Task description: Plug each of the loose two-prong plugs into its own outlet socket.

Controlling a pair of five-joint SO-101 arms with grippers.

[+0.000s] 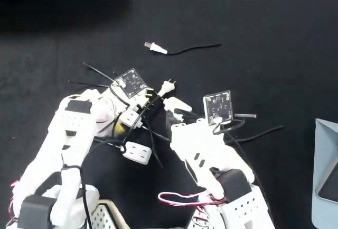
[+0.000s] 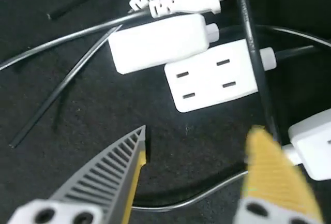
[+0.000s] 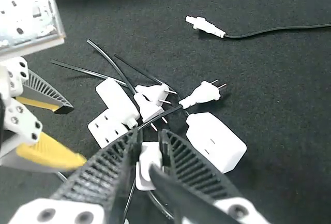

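Snag risk: your right hand (image 3: 149,140) is clamped shut, perhaps on a cord, and lifting may drag the crossed cords (image 2: 248,27). Left hand (image 2: 199,133), jaws apart, hangs over the outlet socket (image 2: 212,81).

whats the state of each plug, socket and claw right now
left claw, open, empty
right claw, shut, perhaps on a cord
far plug, loose, unplugged
near plug, loose, prongs bare
middle plug, loose, prongs bare
flat socket, slots empty
big socket, slots empty
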